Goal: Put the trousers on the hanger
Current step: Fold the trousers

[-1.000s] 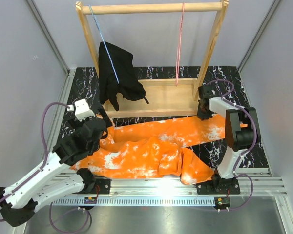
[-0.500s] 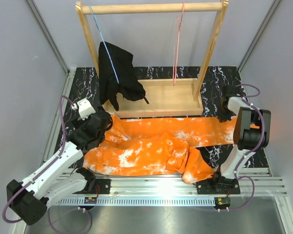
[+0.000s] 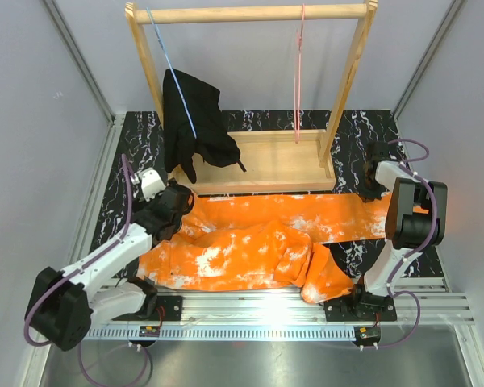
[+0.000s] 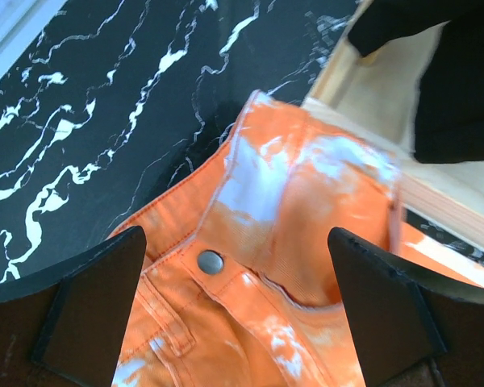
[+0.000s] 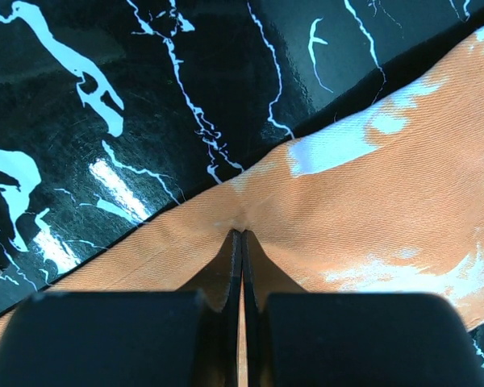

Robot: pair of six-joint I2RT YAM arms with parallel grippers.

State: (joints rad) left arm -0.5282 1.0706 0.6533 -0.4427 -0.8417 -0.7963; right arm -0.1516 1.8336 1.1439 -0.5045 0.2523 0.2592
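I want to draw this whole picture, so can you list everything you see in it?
orange cloth trousers with white blotches: one, orange and white, spread on the table.
thin pink wire hanger: one, pink, bare, on the rack's top bar, right side.
thin light-blue wire hanger: one, blue, top bar, left side.
black cloth garment: one, black, hanging on the blue hanger.
wooden clothes rack: one, pale wood, back of the table.
black marble-patterned table: one, black with white veins.
left arm: one, white and black, jaws wide open over the trousers' waistband.
right arm: one, white and black, jaws shut on a trouser leg.
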